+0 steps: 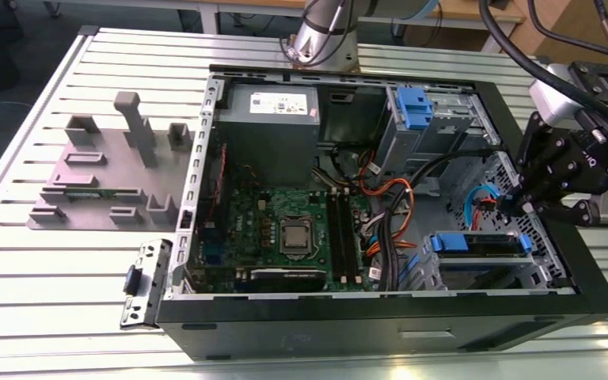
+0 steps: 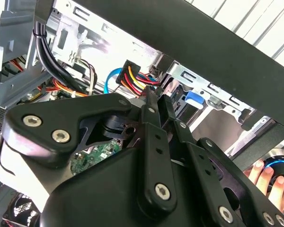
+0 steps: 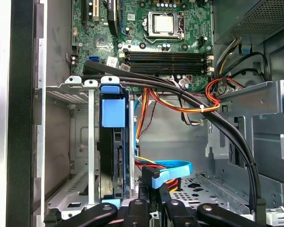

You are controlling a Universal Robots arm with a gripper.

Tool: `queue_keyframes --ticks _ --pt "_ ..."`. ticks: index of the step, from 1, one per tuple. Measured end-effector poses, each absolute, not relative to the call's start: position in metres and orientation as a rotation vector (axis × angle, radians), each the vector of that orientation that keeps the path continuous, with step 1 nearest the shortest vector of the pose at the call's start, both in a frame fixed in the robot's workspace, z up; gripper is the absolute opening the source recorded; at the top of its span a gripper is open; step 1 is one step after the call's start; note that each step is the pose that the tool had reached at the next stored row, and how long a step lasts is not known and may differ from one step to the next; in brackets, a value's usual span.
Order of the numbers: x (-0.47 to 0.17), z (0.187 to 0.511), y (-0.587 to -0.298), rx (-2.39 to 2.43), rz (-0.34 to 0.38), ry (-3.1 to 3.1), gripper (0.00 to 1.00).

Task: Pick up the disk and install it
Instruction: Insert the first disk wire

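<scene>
**Disk seated in the case's bay, gripper holding a cable plug above it**

Open computer case lying on its side on a slatted table. Within the case, at the corner toward the exterior view's right and nearest that camera: the disk, slotted into a metal drive bay with its blue caddy framing it. In the first wrist view, the same disk edge-on between the bay's rails, blue handle uppermost, no part of it lifted out.

Just above that corner of the case, over the wall on the exterior view's right: the gripper, apart from the disk. In the second wrist view, the gripper with fingers pinching the plug on a bundle of red, yellow and black wires inside the case.

Elsewhere inside the case: a second blue-handled caddy in the far bay, a grey power supply box at the far wall, the green motherboard across the floor, a blue flat cable beside the disk's bay.

Outside the case, on the exterior view's left: a grey fixture, and against the case's near corner a small metal bracket.

Beyond the case's rim in the second wrist view: a person's hand resting by a blue-lit object.
</scene>
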State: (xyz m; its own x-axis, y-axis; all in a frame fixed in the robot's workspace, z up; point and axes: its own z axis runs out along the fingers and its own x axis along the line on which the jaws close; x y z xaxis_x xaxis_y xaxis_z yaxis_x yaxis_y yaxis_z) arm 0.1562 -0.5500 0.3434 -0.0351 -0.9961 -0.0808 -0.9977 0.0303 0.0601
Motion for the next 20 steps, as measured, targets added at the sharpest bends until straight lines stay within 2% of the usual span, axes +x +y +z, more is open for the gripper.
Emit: queue_keyframes --ticks 20 --pt "0.153 0.342 -0.572 -2.169 0.160 2.241 0.19"
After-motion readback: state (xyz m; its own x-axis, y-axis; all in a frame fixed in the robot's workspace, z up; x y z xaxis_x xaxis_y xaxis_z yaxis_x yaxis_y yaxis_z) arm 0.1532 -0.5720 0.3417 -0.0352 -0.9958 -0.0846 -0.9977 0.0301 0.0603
